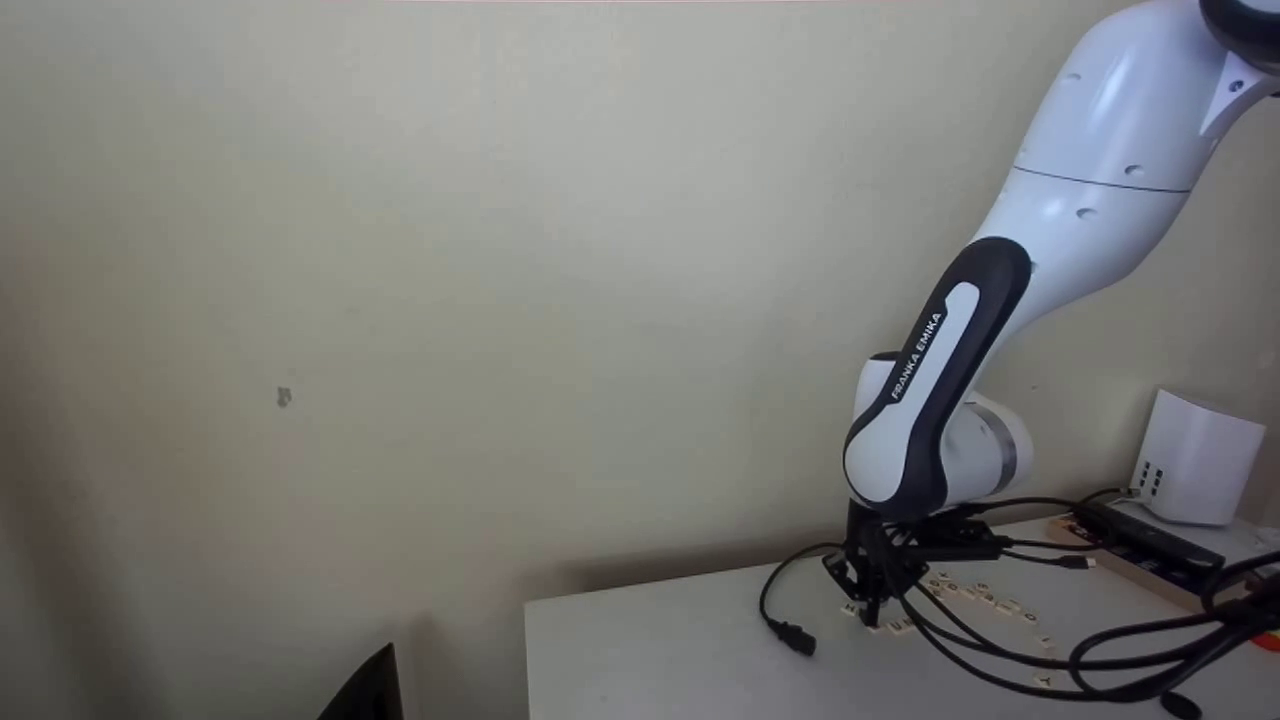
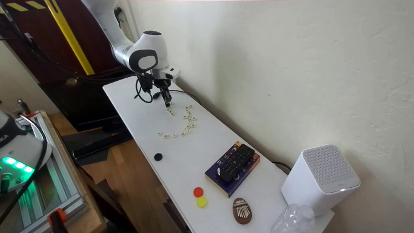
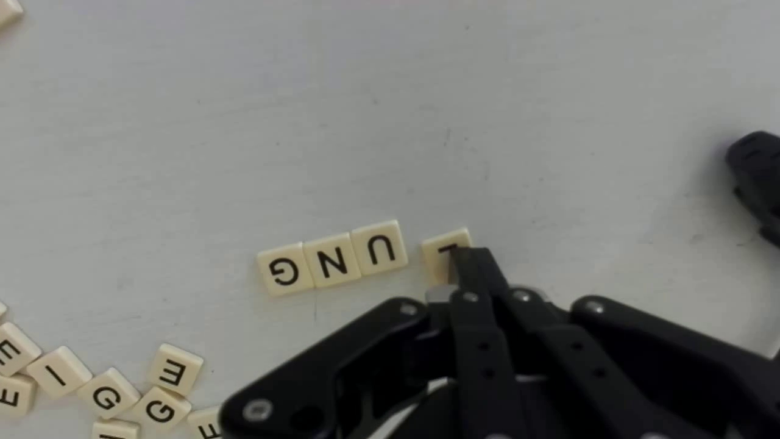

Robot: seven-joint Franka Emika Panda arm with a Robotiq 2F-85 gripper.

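The end effector (image 3: pixel 475 251) stands with its fingers pressed together, nothing visible between them, its tips over part of a cream, square, plastic-looking letter tile (image 3: pixel 436 263) whose letter is mostly hidden. That tile lies flat on the white, painted worktop (image 2: pixel 145 123), toward the short edge farthest from the white, box-shaped plastic device (image 2: pixel 328 171). Whether the tips bear on it or only hang above is hard to tell.

Joined tips like these seem best used as one blunt pusher: light pressure, square on, since an off-centre touch would probably spin so small a piece and pressing hard could pin it. Just beside it, across a narrow gap, a row of three touching cream, square letter tiles (image 3: pixel 333 260) shows U, N and G; it sits slightly farther from the wall-side edge, so any slide toward it should be short and slow, lest corners catch. The black, moulded cable plug (image 1: pixel 795 639), nearer the short edge, deserves clearance.
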